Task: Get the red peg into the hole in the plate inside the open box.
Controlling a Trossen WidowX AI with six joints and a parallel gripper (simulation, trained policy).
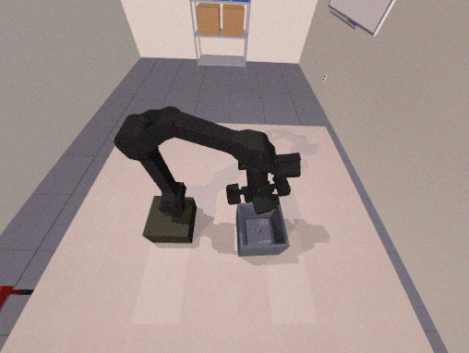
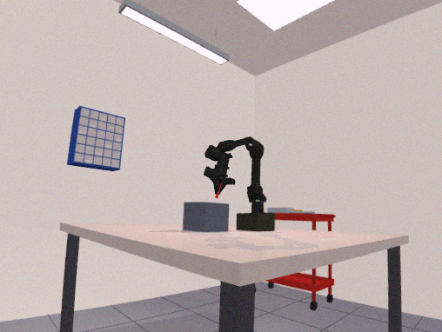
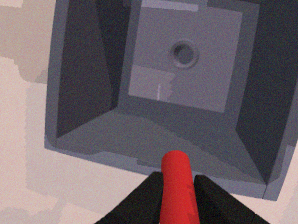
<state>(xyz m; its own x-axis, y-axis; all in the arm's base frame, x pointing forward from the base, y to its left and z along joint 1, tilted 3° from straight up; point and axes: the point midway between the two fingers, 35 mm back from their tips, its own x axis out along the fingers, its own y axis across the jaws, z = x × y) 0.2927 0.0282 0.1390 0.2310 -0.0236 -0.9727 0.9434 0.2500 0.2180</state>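
The red peg is held between the fingers and points down, slightly tilted. My gripper is shut on it, above the rim of the open box. In the wrist view the peg's tip shows over the near wall of the grey-blue box. The plate lies at the box's bottom, and its round hole is empty, ahead of the peg's tip in the wrist view. In the top view the arm hides the peg.
The box stands on the pale table. The arm's dark base block stands beside the box, with a gap between them. The box walls rise around the plate on all sides. A red cart stands behind the table.
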